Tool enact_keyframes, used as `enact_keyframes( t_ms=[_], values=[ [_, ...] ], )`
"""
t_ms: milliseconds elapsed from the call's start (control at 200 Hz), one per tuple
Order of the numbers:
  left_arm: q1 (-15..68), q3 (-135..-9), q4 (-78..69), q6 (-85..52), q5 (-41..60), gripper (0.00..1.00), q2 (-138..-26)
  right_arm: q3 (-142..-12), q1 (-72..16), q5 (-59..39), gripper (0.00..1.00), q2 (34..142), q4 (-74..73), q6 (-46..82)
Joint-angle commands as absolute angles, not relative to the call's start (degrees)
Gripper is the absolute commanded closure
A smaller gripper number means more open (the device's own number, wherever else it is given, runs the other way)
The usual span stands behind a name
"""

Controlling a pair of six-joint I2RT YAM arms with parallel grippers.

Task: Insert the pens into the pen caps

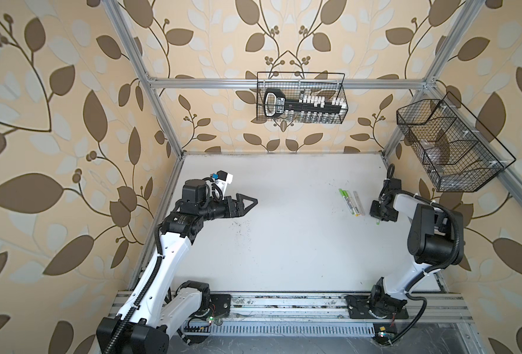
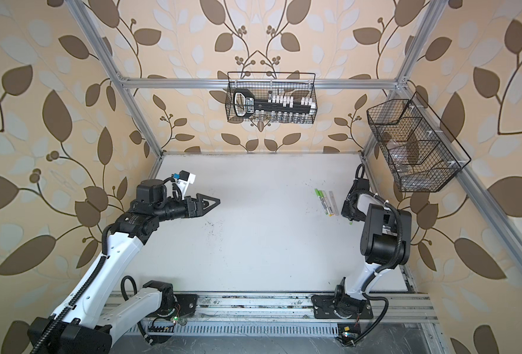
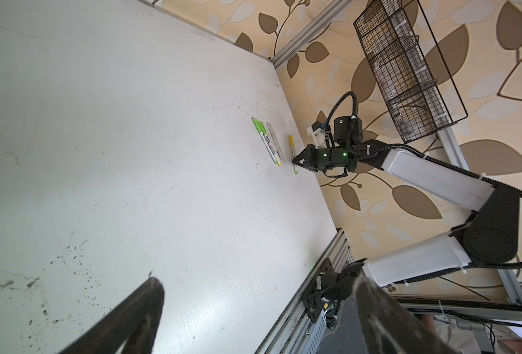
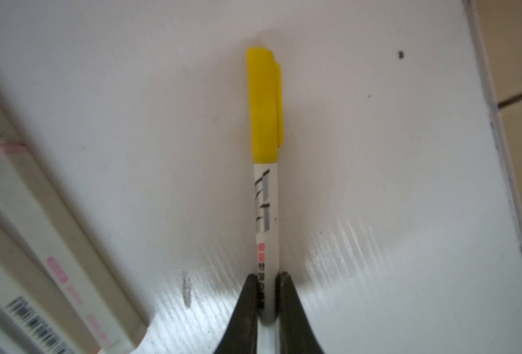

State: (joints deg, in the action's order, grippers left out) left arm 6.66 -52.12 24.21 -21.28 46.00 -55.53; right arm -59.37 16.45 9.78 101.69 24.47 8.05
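A pale pen (image 4: 265, 214) with dark lettering wears a yellow pen cap (image 4: 264, 104) and has a green tail end (image 3: 296, 172). My right gripper (image 4: 267, 279) is shut on its barrel, low over the white table near the right edge. From the top views the wrist hides that grip, and only the green tail (image 1: 377, 222) pokes out. Just left of it three more pens (image 1: 350, 202) lie side by side. Two of them carry green caps (image 3: 258, 125) and one a pale cap (image 3: 269, 127). My left gripper (image 1: 253, 202) hangs open and holds nothing, far off over the table's left side.
A wire basket (image 1: 302, 98) with a black tool hangs on the back wall. Another wire basket (image 1: 449, 144) hangs on the right wall above the right arm. Aluminium rails (image 1: 284, 303) run along the table's front edge. Dark specks (image 1: 241, 230) dot the table.
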Motion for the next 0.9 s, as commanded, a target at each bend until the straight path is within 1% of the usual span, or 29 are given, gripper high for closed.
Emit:
enact_keyframes(
  t_ms=[0, 195, 375, 490, 725, 895],
  values=[
    [6.2, -51.4, 22.7, -21.3, 46.9, 0.01, -54.1, -61.1, 14.9, 11.2, 0.89, 103.2, 28.0, 6.5],
    [6.2, -51.5, 22.7, -21.2, 46.8, 0.01, -54.0, -63.2, 10.5, 11.4, 0.91, 100.6, 27.5, 4.5],
    [6.2, -51.4, 22.8, -21.1, 46.8, 0.01, -53.7, -63.7, 3.4, 8.8, 0.91, 98.3, 26.0, 1.3],
    [6.2, -51.5, 22.8, -21.1, 46.7, 0.01, -53.4, -66.4, 0.2, 6.4, 0.91, 100.5, 27.7, 0.1],
    [6.2, -51.3, 23.0, -20.9, 46.6, 0.01, -53.4, -73.3, -5.7, 10.3, 0.91, 107.1, 31.5, -1.1],
    [6.2, -51.4, 23.3, -20.8, 47.0, 0.01, -54.6, -74.0, -7.1, 11.1, 0.88, 109.2, 32.5, -1.7]
  ],
)
